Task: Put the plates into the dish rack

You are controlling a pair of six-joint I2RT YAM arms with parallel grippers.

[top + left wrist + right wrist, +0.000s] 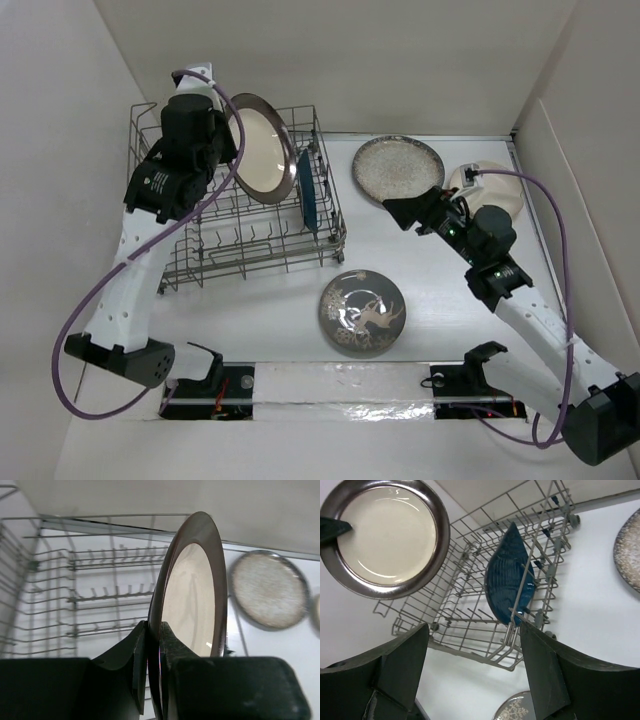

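Observation:
My left gripper (228,140) (154,630) is shut on the rim of the cream plate with the dark brown rim (258,148) (192,590) (387,535) and holds it on edge above the dish rack (250,262) (100,595) (465,630). The dark teal plate (307,188) (509,577) stands upright at the rack's right end. The speckled beige plate (397,170) (270,592) (630,555) lies flat right of the rack. The grey bird plate (362,312) lies in front. The cream divided plate (505,185) is partly hidden behind my right arm. My right gripper (393,212) (474,630) is open and empty, facing the rack.
White walls close in the table at the back, left and right. The rack's raised wire handle (140,125) is at its far left corner. Both arm bases stand at the near edge.

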